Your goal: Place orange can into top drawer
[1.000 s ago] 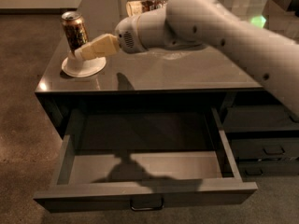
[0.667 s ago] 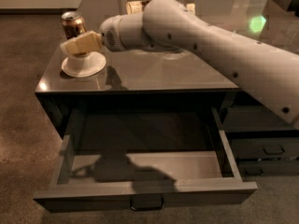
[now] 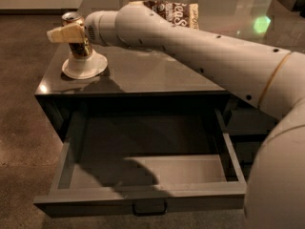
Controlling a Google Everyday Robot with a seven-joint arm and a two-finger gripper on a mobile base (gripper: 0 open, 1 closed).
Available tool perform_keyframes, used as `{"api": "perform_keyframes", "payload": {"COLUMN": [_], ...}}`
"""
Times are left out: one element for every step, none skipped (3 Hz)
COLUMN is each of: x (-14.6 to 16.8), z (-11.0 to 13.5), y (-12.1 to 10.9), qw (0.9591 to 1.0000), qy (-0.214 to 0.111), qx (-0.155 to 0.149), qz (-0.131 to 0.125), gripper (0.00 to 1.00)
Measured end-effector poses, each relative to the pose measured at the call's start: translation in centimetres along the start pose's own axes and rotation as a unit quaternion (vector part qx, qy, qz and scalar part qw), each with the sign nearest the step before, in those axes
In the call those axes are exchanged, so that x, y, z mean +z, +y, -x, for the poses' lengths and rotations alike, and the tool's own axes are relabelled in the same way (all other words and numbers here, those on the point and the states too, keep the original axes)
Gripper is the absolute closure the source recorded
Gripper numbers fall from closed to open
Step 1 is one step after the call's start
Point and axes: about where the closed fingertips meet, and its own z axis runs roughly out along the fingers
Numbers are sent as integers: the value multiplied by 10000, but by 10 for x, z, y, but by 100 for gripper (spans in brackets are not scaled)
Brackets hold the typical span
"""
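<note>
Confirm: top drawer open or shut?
Open: the drawer is pulled out, inside empty. The gripper is at the can on the countertop.

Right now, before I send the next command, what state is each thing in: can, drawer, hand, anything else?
Slim orange-brown drink can: upright on a white round base, near the left edge of the dark cabinet top; not yet in the drawer.
Wide dark grey top drawer: pulled open, nothing visible inside.
Cream-coloured hand: at the can's upper half.
Brown-and-cream snack bag: lying at the back of the top.
</note>
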Motion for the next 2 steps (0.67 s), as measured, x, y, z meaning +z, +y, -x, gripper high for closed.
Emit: {"api": "perform_keyframes", "payload": {"x": [21,35], "z": [1,-5], "y": [13,22], "qw": [10000,9999], "qy": [-23,66], "qx": [-67,-103], "qz": [38,122], "gripper": [15,39]}}
